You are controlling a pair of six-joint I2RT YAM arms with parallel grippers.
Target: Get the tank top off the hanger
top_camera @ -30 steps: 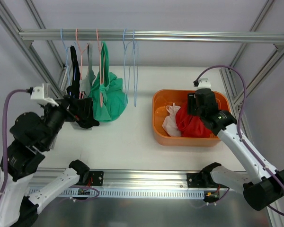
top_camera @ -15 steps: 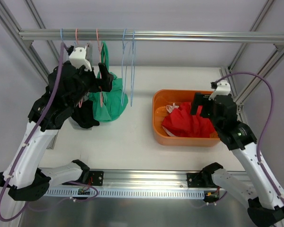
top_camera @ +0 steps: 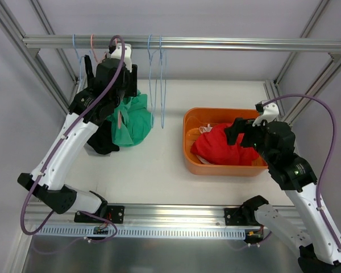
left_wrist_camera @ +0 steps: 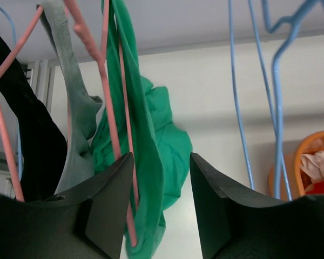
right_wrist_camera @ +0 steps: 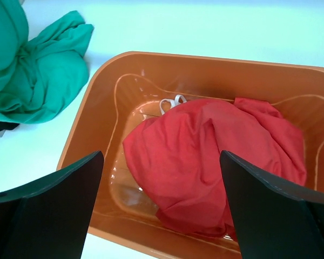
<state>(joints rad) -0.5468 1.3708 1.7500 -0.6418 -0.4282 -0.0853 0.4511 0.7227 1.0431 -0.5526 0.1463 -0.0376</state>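
A green tank top (top_camera: 134, 120) hangs from a pink hanger (left_wrist_camera: 110, 124) on the overhead rail (top_camera: 227, 43), its lower part bunched on the table. My left gripper (top_camera: 125, 83) is raised to the hanger. In the left wrist view the left gripper (left_wrist_camera: 161, 172) has its jaws partly apart around the green strap (left_wrist_camera: 148, 140) and the pink wire. Both lie against the left finger, with a gap to the right finger. My right gripper (top_camera: 237, 131) hovers open over a red garment (right_wrist_camera: 210, 156) in the orange bin (right_wrist_camera: 151, 58), holding nothing.
A grey top (left_wrist_camera: 70, 113) and a black garment (top_camera: 102, 139) hang on hangers left of the green one. Bare blue hangers (top_camera: 156, 79) hang to its right. A white item (right_wrist_camera: 171, 101) peeks from under the red garment. Frame posts stand at both sides.
My left arm moved from the left across to the hangers, and its jaws narrowed around the green strap. My right gripper lifted off the red garment, which now lies spread in the bin.
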